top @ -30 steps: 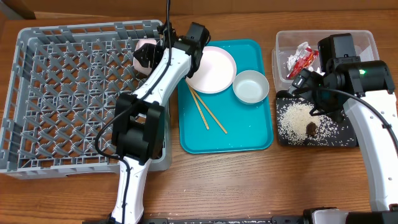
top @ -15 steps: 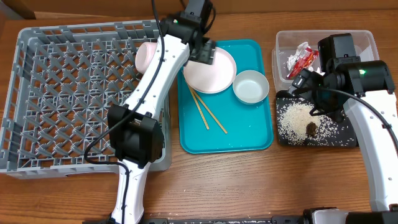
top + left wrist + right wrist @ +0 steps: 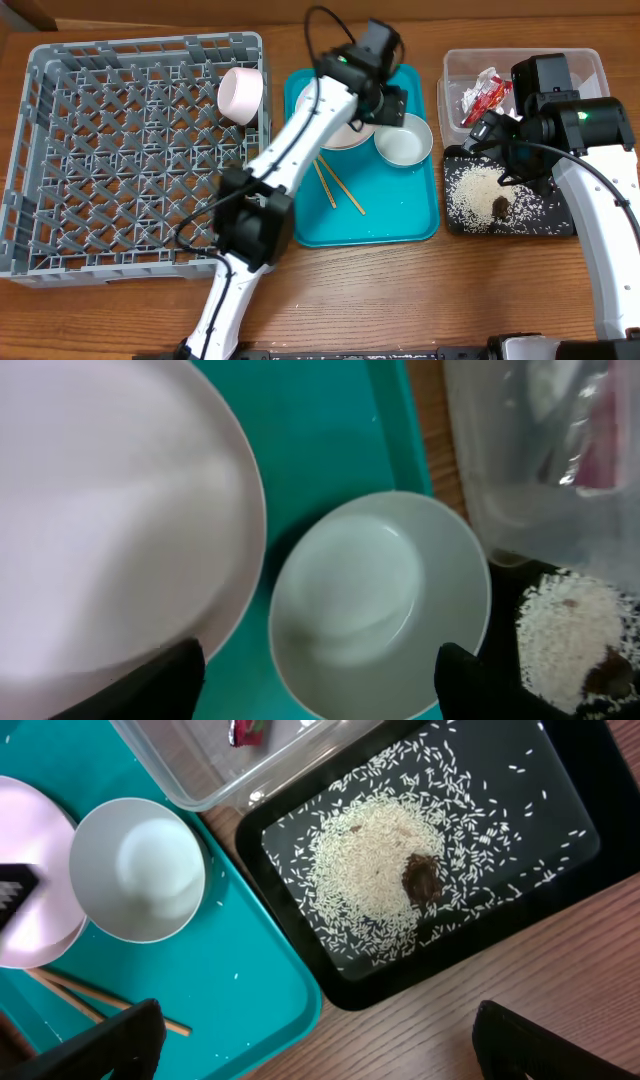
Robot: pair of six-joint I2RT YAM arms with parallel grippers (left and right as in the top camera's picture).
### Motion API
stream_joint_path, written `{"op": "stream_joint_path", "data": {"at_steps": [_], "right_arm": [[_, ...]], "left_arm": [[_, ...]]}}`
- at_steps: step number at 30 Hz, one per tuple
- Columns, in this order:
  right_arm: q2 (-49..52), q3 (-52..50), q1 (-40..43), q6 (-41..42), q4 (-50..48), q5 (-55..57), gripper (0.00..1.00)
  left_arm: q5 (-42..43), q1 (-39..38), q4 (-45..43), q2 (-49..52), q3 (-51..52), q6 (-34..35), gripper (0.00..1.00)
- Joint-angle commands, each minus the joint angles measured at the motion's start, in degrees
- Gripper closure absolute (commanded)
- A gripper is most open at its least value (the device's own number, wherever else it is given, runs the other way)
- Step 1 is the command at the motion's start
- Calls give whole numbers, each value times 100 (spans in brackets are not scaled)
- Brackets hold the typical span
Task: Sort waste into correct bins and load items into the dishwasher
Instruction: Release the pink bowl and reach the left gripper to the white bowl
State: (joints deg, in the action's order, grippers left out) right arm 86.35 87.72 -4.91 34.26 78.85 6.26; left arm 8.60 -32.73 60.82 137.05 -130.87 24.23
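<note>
- Two arms appear in the overhead view. The left arm rises from the table's near edge, stretches diagonally up over the teal tray [image 3: 400, 215], and ends with the left gripper [image 3: 390, 103] over the far part of the tray, above the gap between the round white plate [image 3: 345, 135] and the whitish bowl [image 3: 404, 139].
- The right arm comes up along the right side; the right gripper [image 3: 485, 130] hangs at the junction of the clear tub [image 3: 590, 62] and the black tray [image 3: 560, 225]. Its finger state cannot be told from above.
- The grey dish rack [image 3: 100, 160] sits at left, with a pale bowl [image 3: 240, 94] tipped on its side in the far right corner.
- The red wrapper [image 3: 482, 96] lies in the clear tub; rice grains [image 3: 475, 192] and a brown lump [image 3: 499, 206] lie in the black tray. The chopsticks [image 3: 335, 185] lie loose on the teal tray, near the plate.
- Left wrist view: the fingertips [image 3: 165, 675] stand spread wide and hold nothing, one over the plate's [image 3: 110, 510] rim, the other past the bowl's [image 3: 380, 605] right edge. The bowl sits upright between them.
- Right wrist view: the fingertips [image 3: 95, 1045] are far apart and empty, high above the black tray's [image 3: 560, 885] rice [image 3: 375, 870] and lump [image 3: 421, 880]. The bowl [image 3: 137, 870] rests on the teal tray [image 3: 250, 990] beside it.
</note>
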Motion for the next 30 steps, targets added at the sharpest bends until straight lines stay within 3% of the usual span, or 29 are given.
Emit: {"op": "stream_joint_path", "data": {"at_steps": [1, 5, 11, 19, 25, 30], "right_arm": [[-105, 118, 15, -20, -31, 59, 0], [-105, 118, 15, -20, -31, 57, 0], [-105, 118, 15, -22, -28, 59, 0], [-105, 118, 15, -20, -31, 57, 0], [-105, 118, 15, -20, -31, 59, 0], [-105, 118, 15, -20, -31, 59, 0]], "left_arm": [[-457, -168, 68, 271, 0, 715, 31], [-457, -286, 92, 518, 0, 1003, 46], [-498, -308, 127, 612, 79, 1202, 59], [-671, -284, 181, 544, -22, 1198, 59], [-1156, -208, 861, 173, -595, 1226, 57], [-1622, -295, 1285, 37, -610, 1775, 56]]}}
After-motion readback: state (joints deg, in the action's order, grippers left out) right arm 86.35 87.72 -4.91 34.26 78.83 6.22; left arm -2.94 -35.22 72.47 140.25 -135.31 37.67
